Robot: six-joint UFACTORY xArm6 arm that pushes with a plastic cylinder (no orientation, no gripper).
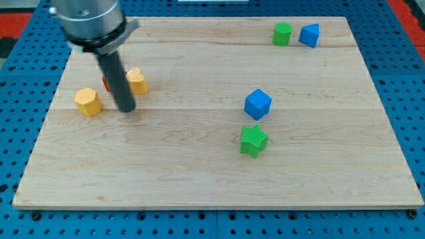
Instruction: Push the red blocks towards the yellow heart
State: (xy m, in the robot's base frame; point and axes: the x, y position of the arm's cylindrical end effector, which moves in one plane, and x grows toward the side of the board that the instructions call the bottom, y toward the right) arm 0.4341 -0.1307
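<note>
While my straight dark rod stands over the left part of the pale wooden board (199,172), my tip (125,109) rests on the wood between two yellow pieces. I carry no pincer at all, only this rod, so nothing of mine can open, close or hold anything. To the view's left of my tip, just beside it, sits a yellow block with flat facets (87,101), roughly hexagonal, though I cannot be sure of the shape. Just to the view's right and a little toward the view's top is a second yellow block (137,80), partly hidden by the rod; it may be the heart, but its outline is too covered to tell. Behind the rod, only a thin sliver of a red block (105,83) shows at its left edge, and its shape cannot be made out; it lies close to the second yellow piece, though whether they touch is hidden. Well apart, near the middle of the board, a blue cube (257,103) sits just above a green star-like block (253,140). Near the view's top right, a small green block (282,33) stands just beside a blue block (309,34).
</note>
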